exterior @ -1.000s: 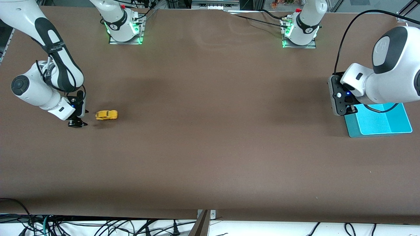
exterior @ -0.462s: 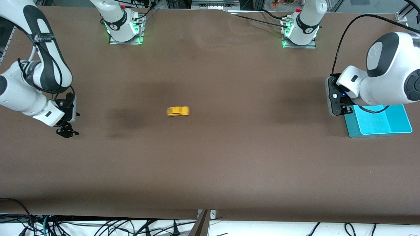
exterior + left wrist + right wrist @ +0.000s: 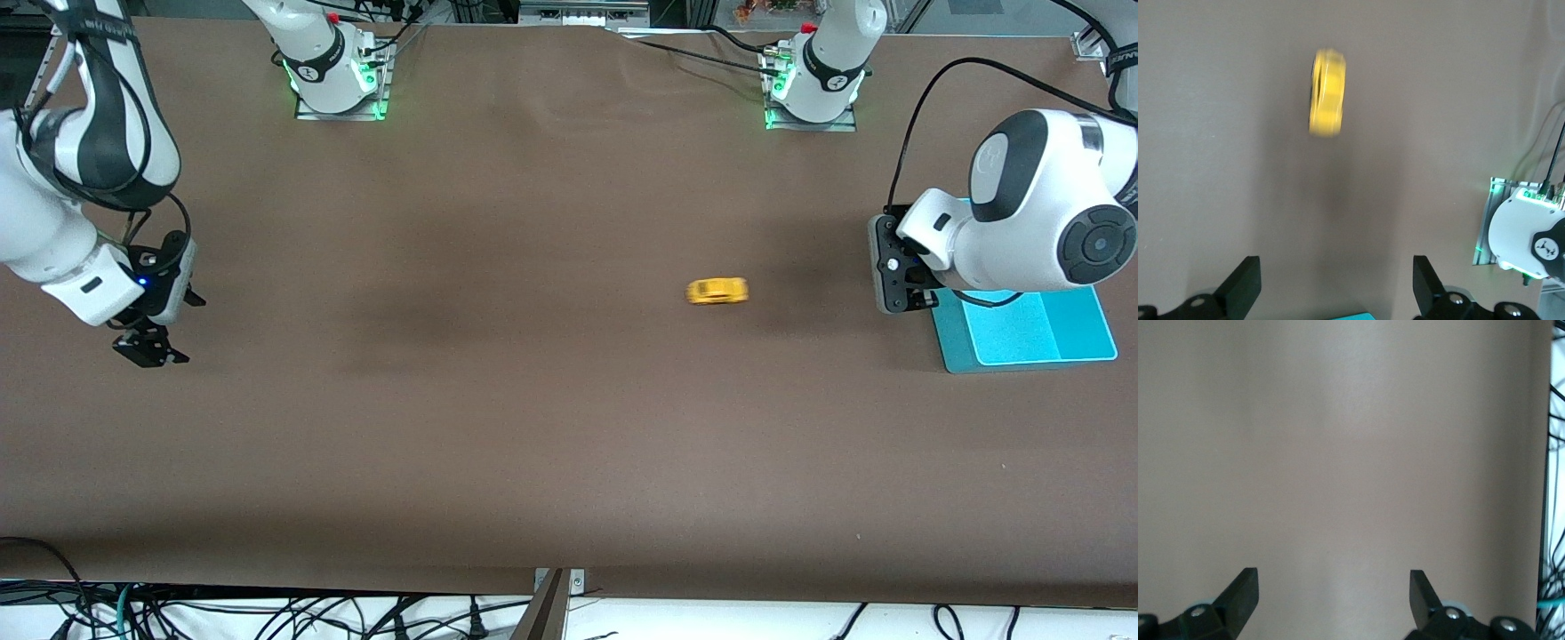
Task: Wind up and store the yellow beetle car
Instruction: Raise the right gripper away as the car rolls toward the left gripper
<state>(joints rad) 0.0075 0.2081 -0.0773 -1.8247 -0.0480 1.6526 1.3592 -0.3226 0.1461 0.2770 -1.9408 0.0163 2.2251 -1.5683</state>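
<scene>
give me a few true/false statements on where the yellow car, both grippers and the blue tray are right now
1. The yellow beetle car lies on the table, held by neither gripper. True.
2. The left gripper is shut. False: its fingers are spread wide.
3. The car sits in the blue tray. False: it is on the table, toward the left arm's end.
4. The right gripper is open, with nothing between its fingers. True.

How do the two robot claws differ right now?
The left gripper faces the yellow beetle car beside the turquoise tray; the right gripper faces only bare table. The left is by its own end of the table, the right by the other. Both are open and empty.
</scene>
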